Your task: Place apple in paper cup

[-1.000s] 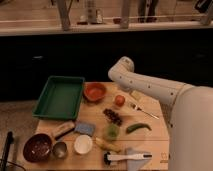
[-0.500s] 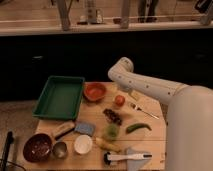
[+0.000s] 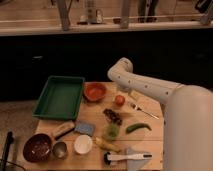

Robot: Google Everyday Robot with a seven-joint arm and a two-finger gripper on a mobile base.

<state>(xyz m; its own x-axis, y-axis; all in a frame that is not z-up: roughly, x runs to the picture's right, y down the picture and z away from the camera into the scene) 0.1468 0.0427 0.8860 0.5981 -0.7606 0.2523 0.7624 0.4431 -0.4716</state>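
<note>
table (image 3: pixel 154 134) | green tray (image 3: pixel 59 96) | orange bowl (image 3: pixel 95 91) | apple (image 3: pixel 119 100) | grapes (image 3: pixel 113 116) | paper cup (image 3: pixel 83 144) | claw (image 3: pixel 122 92) near apple

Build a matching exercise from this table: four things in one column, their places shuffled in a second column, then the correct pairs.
Things
1. apple
2. paper cup
3. green tray
4. gripper

Places
a. just right of the metal cup, near the front edge
b. left of the orange bowl
c. at the end of the white arm, close above the apple in this view
d. right of the orange bowl

Pairs: 1-d, 2-a, 3-b, 4-c
</note>
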